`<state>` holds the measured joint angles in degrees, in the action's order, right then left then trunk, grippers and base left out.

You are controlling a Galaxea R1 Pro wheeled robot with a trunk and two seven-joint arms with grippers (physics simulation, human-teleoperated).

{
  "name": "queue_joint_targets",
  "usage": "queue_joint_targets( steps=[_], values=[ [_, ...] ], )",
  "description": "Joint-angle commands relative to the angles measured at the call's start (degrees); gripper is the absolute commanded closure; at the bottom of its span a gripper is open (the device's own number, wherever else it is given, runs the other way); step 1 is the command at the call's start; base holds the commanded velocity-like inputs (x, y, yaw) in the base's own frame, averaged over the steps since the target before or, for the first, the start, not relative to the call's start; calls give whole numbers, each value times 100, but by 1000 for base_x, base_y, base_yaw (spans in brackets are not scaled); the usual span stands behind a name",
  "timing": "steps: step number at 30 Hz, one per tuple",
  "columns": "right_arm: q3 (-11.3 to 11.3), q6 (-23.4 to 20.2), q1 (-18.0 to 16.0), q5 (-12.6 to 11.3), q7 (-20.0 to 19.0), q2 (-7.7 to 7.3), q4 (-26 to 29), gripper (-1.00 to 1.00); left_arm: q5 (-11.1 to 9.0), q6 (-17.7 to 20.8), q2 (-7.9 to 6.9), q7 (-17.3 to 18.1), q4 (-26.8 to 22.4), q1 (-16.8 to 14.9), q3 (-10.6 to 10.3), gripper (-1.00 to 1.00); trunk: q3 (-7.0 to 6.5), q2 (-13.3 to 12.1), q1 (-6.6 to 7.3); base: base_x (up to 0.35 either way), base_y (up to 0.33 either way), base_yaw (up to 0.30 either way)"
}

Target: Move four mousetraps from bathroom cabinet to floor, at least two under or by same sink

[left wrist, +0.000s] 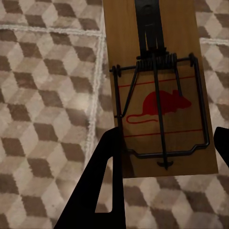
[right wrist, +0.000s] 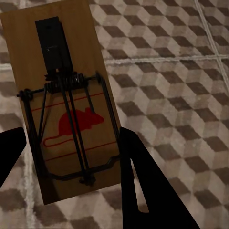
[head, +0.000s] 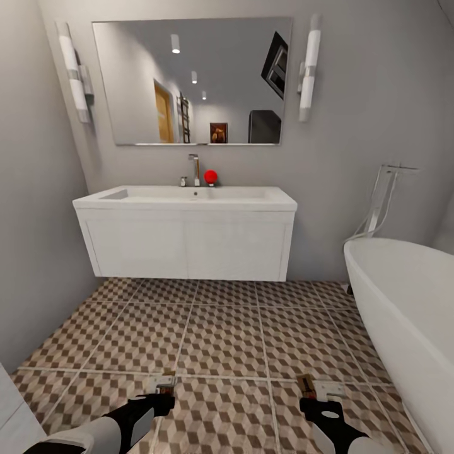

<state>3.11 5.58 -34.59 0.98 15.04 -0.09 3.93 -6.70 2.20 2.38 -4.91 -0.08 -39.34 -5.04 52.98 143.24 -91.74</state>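
Note:
Both grippers sit low in the head view, each with a mousetrap. My left gripper (head: 165, 396) is shut on a brown wooden mousetrap (head: 162, 382). In the left wrist view that mousetrap (left wrist: 162, 90), printed with a red mouse, sits between the black fingers (left wrist: 102, 181) above the bathroom floor (left wrist: 43, 109). My right gripper (head: 315, 398) is shut on another mousetrap (head: 308, 384), seen in the right wrist view as a board (right wrist: 64, 105) between its fingers (right wrist: 140, 181). The bathroom sink (head: 189, 197) on its white vanity stands ahead across the tiled bathroom floor (head: 221, 328). The cabinet is in view under the sink.
A white bathtub (head: 410, 302) fills the right side, with a chrome floor tap (head: 381, 202) behind it. Grey walls close in on the left and at the back. A mirror (head: 192, 82) hangs over the sink. A red egg-shaped object (head: 210, 176) stands by the tap.

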Motion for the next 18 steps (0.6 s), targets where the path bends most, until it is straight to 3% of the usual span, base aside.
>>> queue_joint_targets(
  steps=[1,18],
  values=[
    [31,26,-4,8,-1,-3,-7,100,-59,19,3,-19,-1,-3,-50,100,15,3,2,0,0,0],
    [41,22,-4,-32,-8,-21,1,100,-47,26,25,-17,-1,-3,-57,100,156,4,-1,0,0,0]
  ],
)
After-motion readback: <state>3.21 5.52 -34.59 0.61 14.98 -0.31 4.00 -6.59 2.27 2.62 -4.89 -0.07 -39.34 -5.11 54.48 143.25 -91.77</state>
